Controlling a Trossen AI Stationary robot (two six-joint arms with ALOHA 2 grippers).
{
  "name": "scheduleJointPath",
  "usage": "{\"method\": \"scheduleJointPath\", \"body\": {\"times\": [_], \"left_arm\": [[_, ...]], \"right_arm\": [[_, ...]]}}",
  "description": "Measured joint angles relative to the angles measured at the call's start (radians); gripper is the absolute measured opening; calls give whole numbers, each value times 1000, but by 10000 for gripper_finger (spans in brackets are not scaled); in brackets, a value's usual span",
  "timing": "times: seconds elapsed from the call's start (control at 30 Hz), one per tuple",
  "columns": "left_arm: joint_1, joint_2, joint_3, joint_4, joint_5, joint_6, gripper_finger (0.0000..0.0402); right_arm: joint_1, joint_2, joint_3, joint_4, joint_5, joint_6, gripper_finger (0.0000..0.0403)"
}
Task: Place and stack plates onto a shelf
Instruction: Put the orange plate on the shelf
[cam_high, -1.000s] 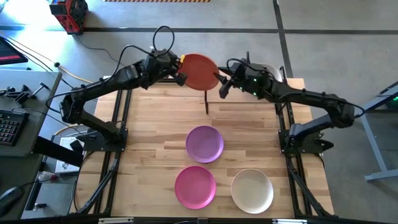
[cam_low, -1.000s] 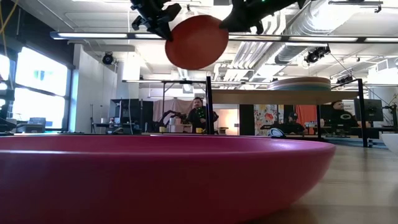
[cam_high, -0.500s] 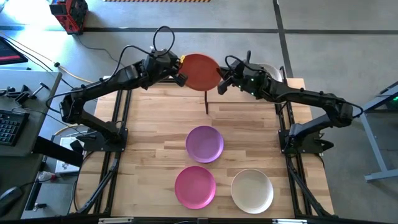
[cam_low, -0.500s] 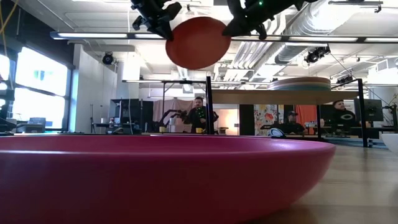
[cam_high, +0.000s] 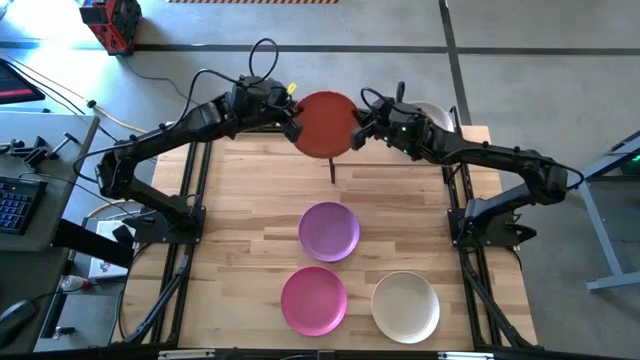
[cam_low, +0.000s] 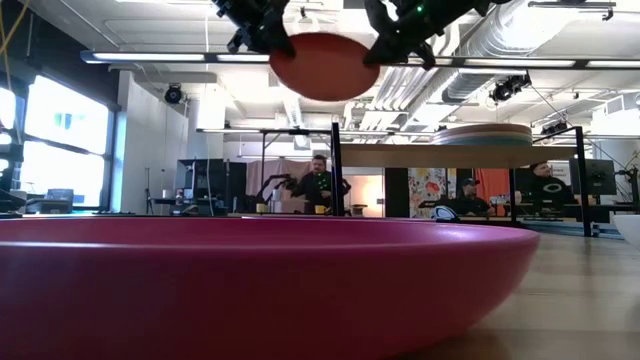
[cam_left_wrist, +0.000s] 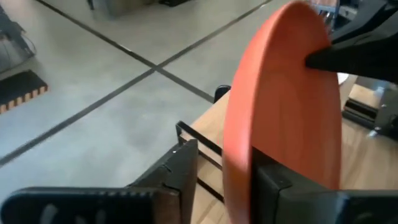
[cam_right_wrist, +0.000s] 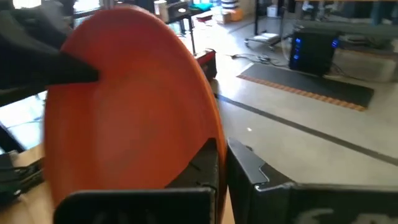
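orange plate (cam_high: 324, 124) airborne (right jaws gripping, left letting go)

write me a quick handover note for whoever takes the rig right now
Left gripper: letting go of the orange plate, held in the air at the far edge of the table.
Right gripper: at the plate's opposite rim, fingers around the edge; looks like a handover.
Shelf: already carries a stack of plates.
Still on the table: purple plate, magenta plate, off-white plate.
Left: shelve the orange plate, then those three.
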Motion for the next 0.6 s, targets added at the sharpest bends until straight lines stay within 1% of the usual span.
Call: {"method": "scheduleJointPath", "body": {"times": [0.13, 0.27, 0.47, 0.6], "left_arm": [[1, 0, 0, 2, 2, -30, 121], [2, -6, 0, 19, -1, -30, 135], [2, -6, 0, 56, -1, -30, 137], [2, -6, 0, 53, -1, -30, 136]], "right_arm": [[0, -3, 0, -39, 44, 35, 1], [-3, -26, -2, -93, 106, 43, 1], [-37, -81, -2, -183, 173, 82, 1], [-83, -92, -1, -287, 189, 153, 1]]}}
